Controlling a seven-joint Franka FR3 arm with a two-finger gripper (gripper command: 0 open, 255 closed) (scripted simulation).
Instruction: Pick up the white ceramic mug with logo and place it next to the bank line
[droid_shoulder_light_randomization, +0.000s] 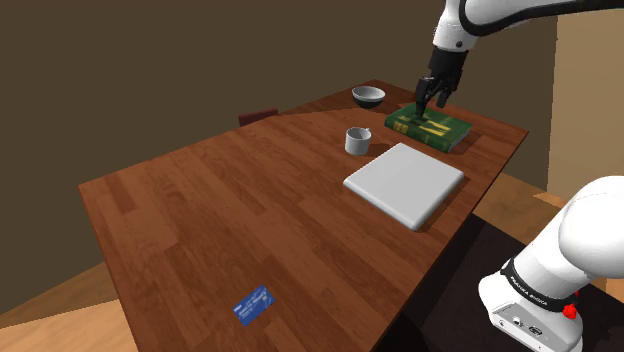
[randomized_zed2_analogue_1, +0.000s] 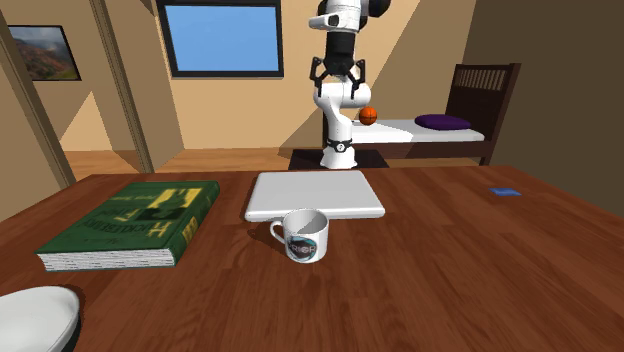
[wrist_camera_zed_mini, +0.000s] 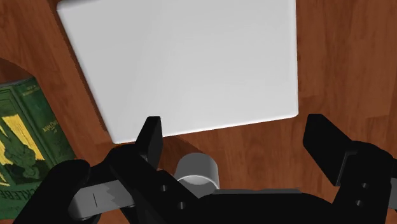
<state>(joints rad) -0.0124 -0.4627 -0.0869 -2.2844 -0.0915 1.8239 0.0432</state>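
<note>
A white mug (droid_shoulder_light_randomization: 358, 140) with a dark round logo (randomized_zed2_analogue_1: 305, 235) stands upright on the wooden table (droid_shoulder_light_randomization: 240, 220), between a white flat slab (droid_shoulder_light_randomization: 405, 181) and a grey bowl. The small blue bank card (droid_shoulder_light_randomization: 254, 304) lies flat near the table's far corner from the mug, at the second exterior view's right (randomized_zed2_analogue_1: 506, 191). My black gripper (droid_shoulder_light_randomization: 432, 100) hangs open and empty, well above the table (randomized_zed2_analogue_1: 339, 72). In the wrist view its fingers (wrist_camera_zed_mini: 151, 137) stand wide apart over the slab's edge (wrist_camera_zed_mini: 184, 63), with the mug (wrist_camera_zed_mini: 198, 170) below, close to the hand.
A green hardcover book (droid_shoulder_light_randomization: 430, 126) lies beside the slab (randomized_zed2_analogue_1: 135, 222). A grey bowl (droid_shoulder_light_randomization: 368, 96) sits at the table's corner behind the mug. Beyond the table are my stand, a bed with a purple pillow (randomized_zed2_analogue_1: 442, 122) and an orange ball (randomized_zed2_analogue_1: 368, 115).
</note>
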